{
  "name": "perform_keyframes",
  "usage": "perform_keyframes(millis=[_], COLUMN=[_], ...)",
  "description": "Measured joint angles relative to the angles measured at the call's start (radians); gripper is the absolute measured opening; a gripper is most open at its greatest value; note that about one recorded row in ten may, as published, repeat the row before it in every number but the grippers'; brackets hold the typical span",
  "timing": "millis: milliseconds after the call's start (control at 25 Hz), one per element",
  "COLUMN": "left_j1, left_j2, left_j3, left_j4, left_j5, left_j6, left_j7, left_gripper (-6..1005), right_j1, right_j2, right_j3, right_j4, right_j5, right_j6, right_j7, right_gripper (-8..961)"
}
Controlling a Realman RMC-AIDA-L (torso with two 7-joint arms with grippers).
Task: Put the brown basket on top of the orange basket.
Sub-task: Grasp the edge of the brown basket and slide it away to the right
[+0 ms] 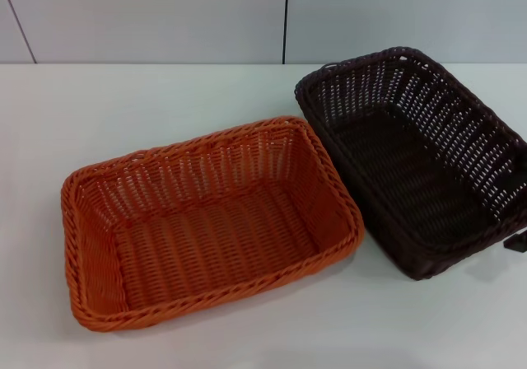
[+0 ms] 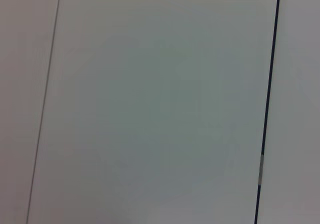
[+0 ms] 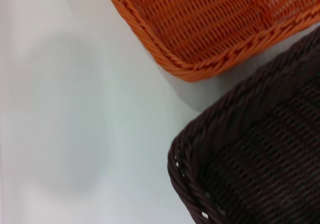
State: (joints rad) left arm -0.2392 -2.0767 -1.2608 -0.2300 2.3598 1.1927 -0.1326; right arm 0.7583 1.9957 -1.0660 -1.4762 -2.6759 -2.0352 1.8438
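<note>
Resting on the white table (image 1: 165,97): 2 woven baskets, side by side, both upright and empty.

Item 1, left of centre: the orange basket (image 1: 210,225), rectangular, braided rim, turned at a slant to the table edge. Its right corner sits just beside item 2; contact cannot be told.

Item 2, right: the brown basket (image 1: 420,159), very dark, open-weave sides, standing on the table, not on the orange one.

Item 3, far right edge: a small dark part (image 1: 517,241) beside the brown basket's rim, possibly the right gripper; its opening cannot be told.

Left gripper: not seen; its wrist camera faces a pale panelled wall (image 2: 160,104).
</note>
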Motion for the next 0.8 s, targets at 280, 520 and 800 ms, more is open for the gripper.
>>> perform_keyframes(millis=[280,520,800], left_j1=[0.0,0.0,0.008], left_j2=[0.002,0.004,0.003], left_j3=[-0.004,-0.002,-0.003], left_j4=[0.0,-0.001,-0.002], left_j5=[-0.004,-0.004,-0.004], left_j6=[0.002,0.018,0.058], left_j7=[0.001,0.001,0.0], left_gripper=[777,777,776], right_j1=[0.004,0.001,-0.004], right_j2=[0.017,0.027,0.037], right_j3=[-0.025,-0.044,-0.064], right_j4=[0.004,0.034,0.067], right_j5=[-0.016,-0.032,-0.036], right_j6=[-0.001,0.025,0.047], right_j7=[-0.003,-0.009,-0.013], right_gripper=[813,814,814])
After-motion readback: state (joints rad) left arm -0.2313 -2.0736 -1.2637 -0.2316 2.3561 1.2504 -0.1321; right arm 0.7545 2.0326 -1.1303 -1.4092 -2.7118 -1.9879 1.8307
